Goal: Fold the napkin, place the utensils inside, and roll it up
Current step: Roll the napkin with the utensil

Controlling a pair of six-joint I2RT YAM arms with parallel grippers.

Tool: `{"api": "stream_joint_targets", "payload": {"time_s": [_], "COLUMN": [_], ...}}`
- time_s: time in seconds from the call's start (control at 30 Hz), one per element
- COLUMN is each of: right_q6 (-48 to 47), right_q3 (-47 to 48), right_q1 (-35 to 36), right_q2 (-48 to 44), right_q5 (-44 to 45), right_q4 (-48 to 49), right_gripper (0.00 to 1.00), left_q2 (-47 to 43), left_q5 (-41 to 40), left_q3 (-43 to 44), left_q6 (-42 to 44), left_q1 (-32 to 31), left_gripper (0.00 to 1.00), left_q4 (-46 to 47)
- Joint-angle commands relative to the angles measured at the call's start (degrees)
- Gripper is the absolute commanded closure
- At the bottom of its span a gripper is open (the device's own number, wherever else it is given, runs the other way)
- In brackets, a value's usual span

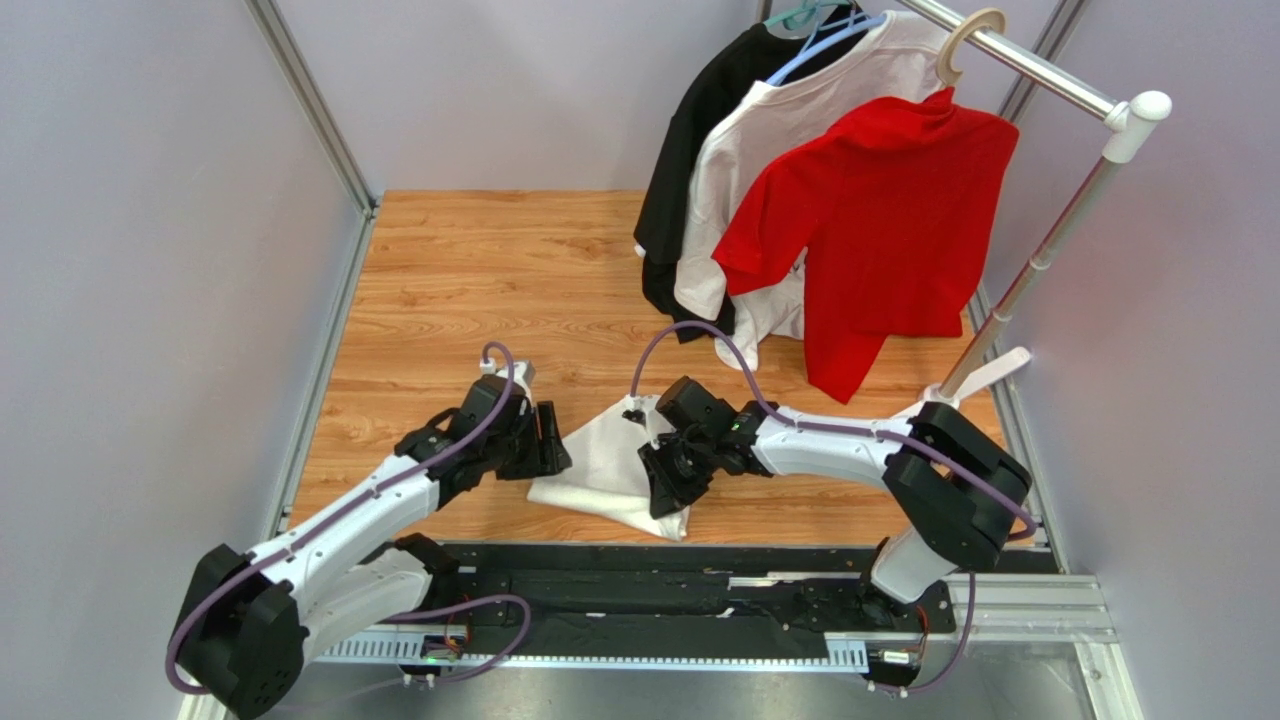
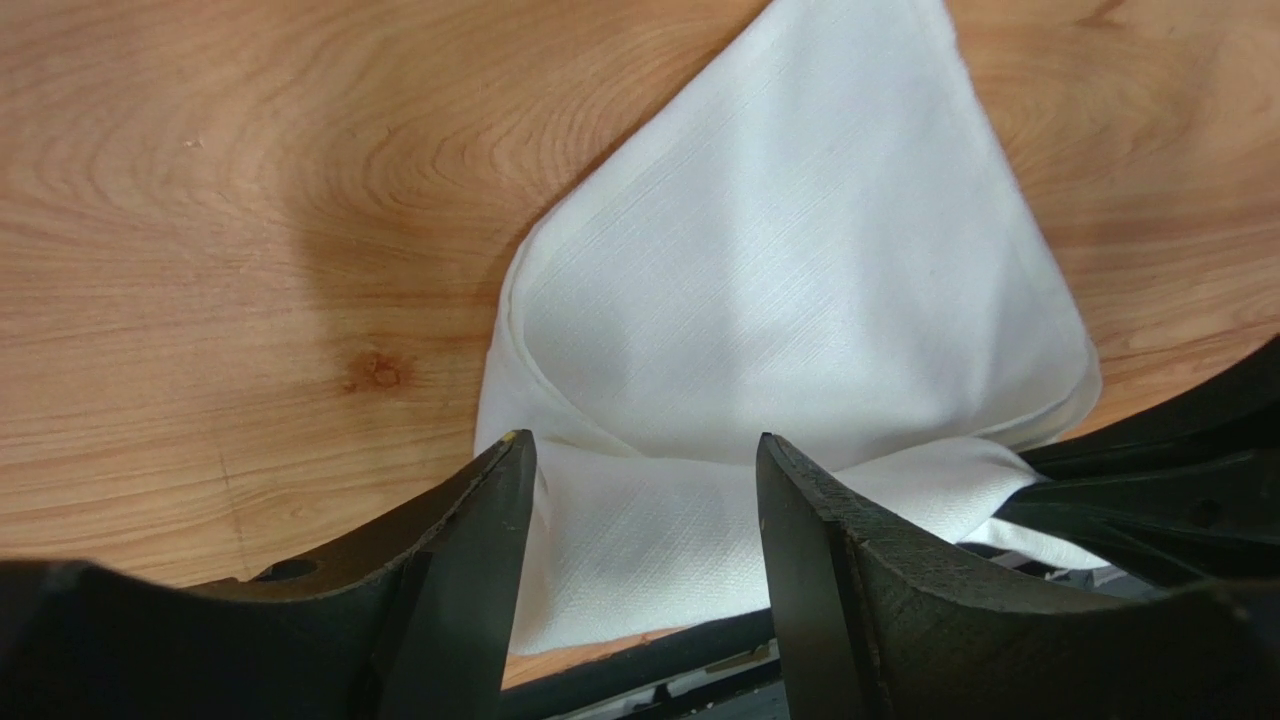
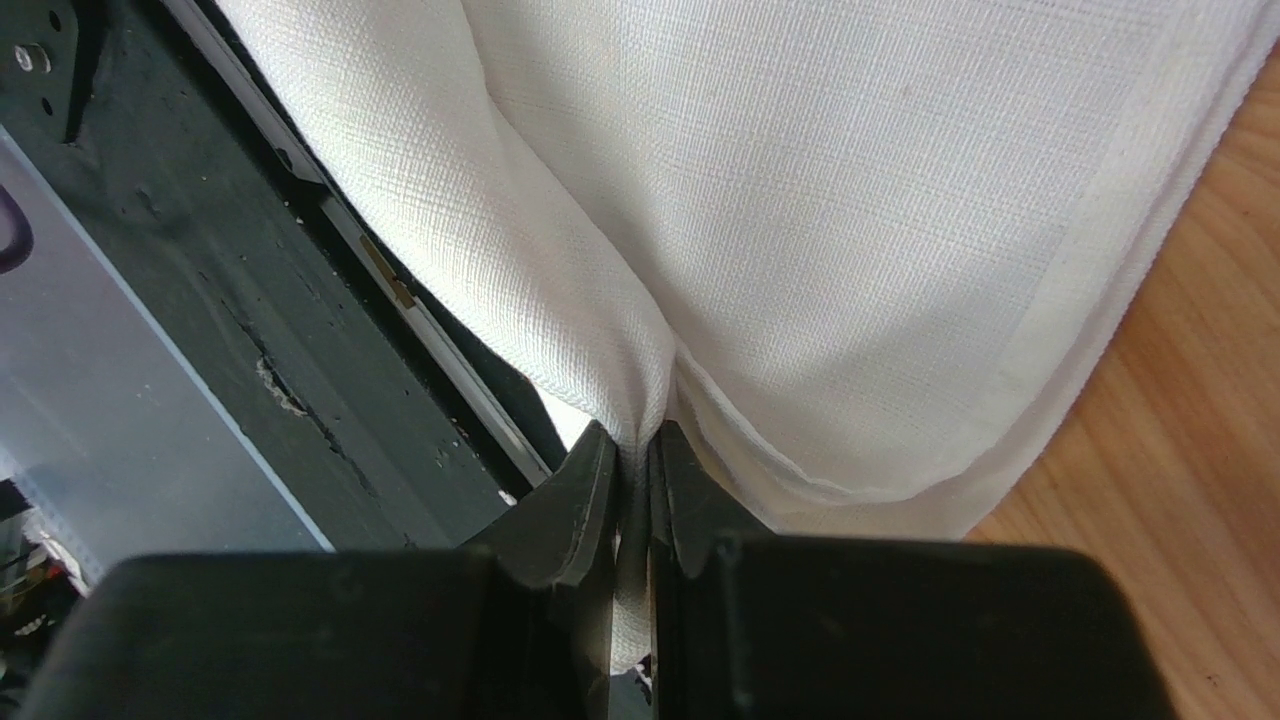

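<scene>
The white napkin (image 1: 613, 458) lies folded on the wooden table near its front edge, between my two grippers. In the left wrist view the napkin (image 2: 781, 300) spreads out ahead of my left gripper (image 2: 643, 450), whose jaws stand apart with only cloth lying flat below them, not pinched. My left gripper (image 1: 544, 446) sits at the napkin's left edge. My right gripper (image 3: 633, 446) is shut on a bunched fold of the napkin (image 3: 842, 225) at its near right corner, which is close to the table's front rail. In the top view the right gripper (image 1: 664, 483) is over that corner. The utensils are out of view.
A clothes rack (image 1: 1052, 83) at the back right carries a red shirt (image 1: 879, 210), a white shirt (image 1: 781, 135) and a black one (image 1: 691, 150). The black front rail (image 1: 676, 578) runs along the table's near edge. Grey walls stand on both sides.
</scene>
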Motion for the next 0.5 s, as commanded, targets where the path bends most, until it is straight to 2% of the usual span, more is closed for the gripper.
{"api": "stream_joint_targets", "payload": {"time_s": [0.0, 0.17, 0.4, 0.47], "right_q6": [-2.07, -2.25, -1.81, -2.16], "right_q3": [-2.36, -1.57, -0.86, -0.6], "right_q1": [-0.03, -0.03, -1.35, -1.52], "right_q2": [4.95, 6.27, 8.9, 9.52], "right_q5": [3.35, 2.99, 1.77, 1.15], "right_q4": [-5.76, -6.28, -6.99, -7.34], "right_gripper": [1.0, 1.0, 1.0, 1.0], "left_q2": [-3.58, -4.64, -16.75, -17.73], "left_q5": [-2.39, -5.37, -6.44, -5.65], "left_q3": [0.21, 0.29, -4.27, -4.98], "left_q6": [0.38, -0.32, -3.92, -4.1], "left_q1": [-0.05, -0.05, 0.04, -0.05], "left_gripper": [0.35, 0.34, 0.34, 0.35], "left_q4": [0.25, -2.03, -3.79, -4.32]}}
